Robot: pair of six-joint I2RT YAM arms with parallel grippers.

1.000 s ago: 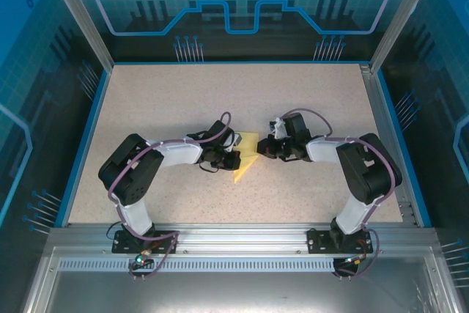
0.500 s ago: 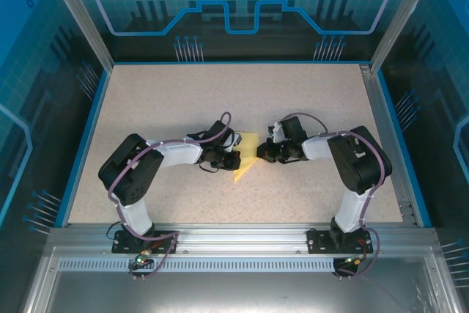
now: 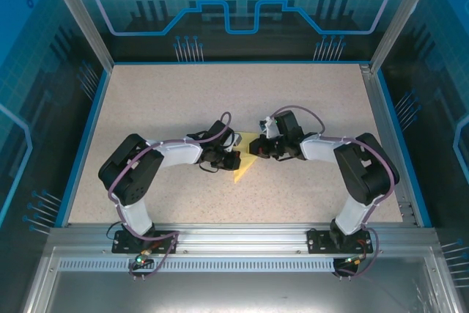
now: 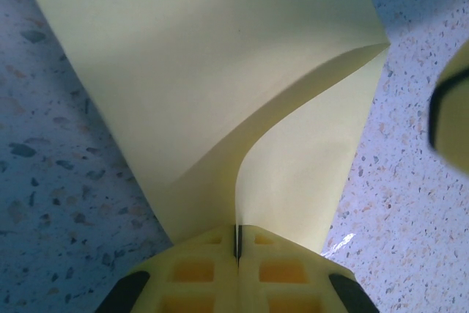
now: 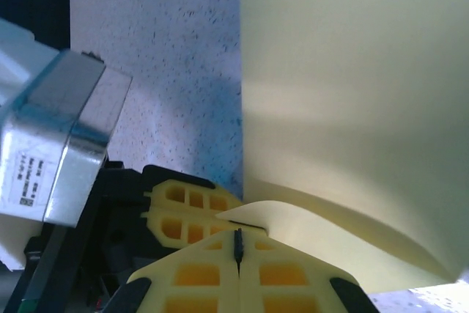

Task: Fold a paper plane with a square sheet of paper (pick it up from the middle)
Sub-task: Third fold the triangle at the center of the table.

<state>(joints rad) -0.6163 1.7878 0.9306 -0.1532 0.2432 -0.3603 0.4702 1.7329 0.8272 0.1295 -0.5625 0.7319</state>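
Paper (image 4: 220, 71), thin, light and floppy, is lying half-folded on the worktop (image 3: 183, 100) between my hands; left hand (image 4: 237, 231) is pinching its crease, right hand (image 5: 237, 234) is sitting shut at the curled flap. I'm judging creases safest to grip.

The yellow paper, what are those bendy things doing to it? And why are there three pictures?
Those are robot arms, a left arm and a right arm, each ending in a two-finger gripper. The big picture looks down from above: the paper lies on a speckled table between them. The other two pictures come from little cameras on the wrists. The left gripper is shut, pinching the paper's fold. The right gripper is shut too, its tips at a curled edge. I can't tell whether it pinches.
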